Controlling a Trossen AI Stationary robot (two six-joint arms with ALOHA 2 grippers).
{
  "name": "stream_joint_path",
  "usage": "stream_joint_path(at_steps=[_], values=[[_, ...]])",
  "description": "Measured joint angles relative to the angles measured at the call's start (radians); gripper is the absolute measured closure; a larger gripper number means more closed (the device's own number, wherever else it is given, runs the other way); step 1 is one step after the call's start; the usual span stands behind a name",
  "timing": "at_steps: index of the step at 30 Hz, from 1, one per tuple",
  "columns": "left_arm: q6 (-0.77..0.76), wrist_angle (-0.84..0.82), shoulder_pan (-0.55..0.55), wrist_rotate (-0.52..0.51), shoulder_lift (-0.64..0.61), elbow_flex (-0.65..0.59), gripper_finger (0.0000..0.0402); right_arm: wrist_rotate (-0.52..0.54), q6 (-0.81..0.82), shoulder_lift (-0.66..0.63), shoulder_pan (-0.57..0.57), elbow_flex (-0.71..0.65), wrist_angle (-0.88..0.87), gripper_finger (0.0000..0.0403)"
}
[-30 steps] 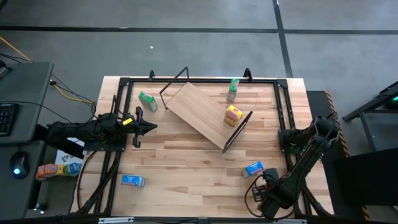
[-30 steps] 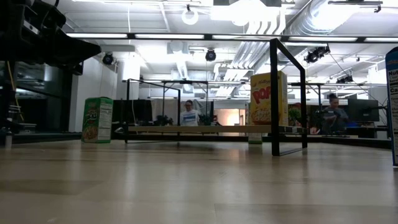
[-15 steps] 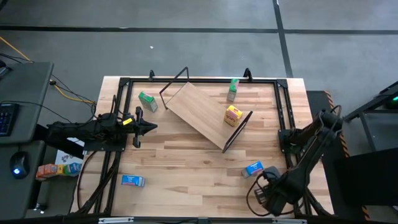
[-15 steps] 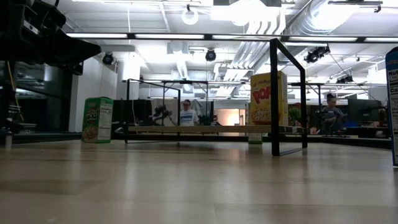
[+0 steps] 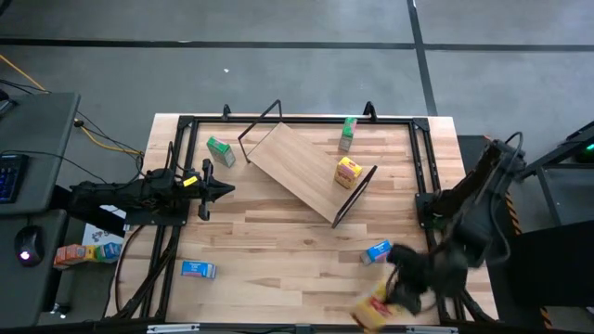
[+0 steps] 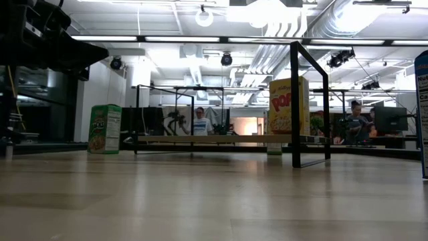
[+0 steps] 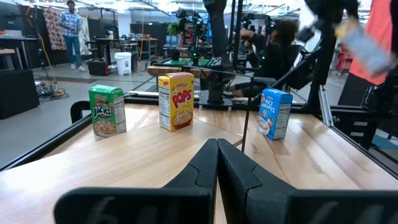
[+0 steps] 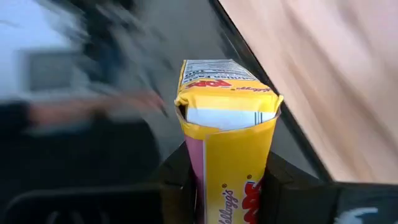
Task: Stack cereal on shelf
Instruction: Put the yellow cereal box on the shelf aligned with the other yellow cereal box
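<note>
Left pincer (image 5: 215, 190) pressed narrow, idle over the striped wooden worktop's (image 5: 278, 241) left side. Right pincer (image 5: 385, 304) clamped on a yellow-orange cardboard cereal box (image 5: 373, 313) at the near right edge, mid-carry. Next, probably: swing toward the tilted light-wood shelf board (image 5: 302, 172), set beside the yellow box (image 5: 348, 172) already there
</note>
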Motion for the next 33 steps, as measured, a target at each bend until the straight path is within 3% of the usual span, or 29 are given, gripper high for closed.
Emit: stream_joint_path(at_steps=[4,9,13,23,33], values=[[0.000,0.000,0.000,0.000,0.000,0.000,0.0401,0.112,-0.303,-0.068,-0.127,0.000,0.166,0.0320],[0.000,0.000,0.000,0.000,0.000,0.000,0.0401,0.060,-0.596,-0.093,-0.360,0.024,0.259,0.0320],[0.000,0.000,0.000,0.000,0.000,0.000,0.0401,-0.014,-0.701,-0.064,-0.529,0.127,0.077,0.0320],[0.000,0.000,0.000,0.000,0.000,0.000,0.0401,-0.006,-0.783,0.163,-0.780,0.479,-0.643,0.0320],[0.000,0.000,0.000,0.000,0.000,0.000,0.0401,-0.023,-0.864,0.343,-0.876,0.520,-0.759,0.0320]])
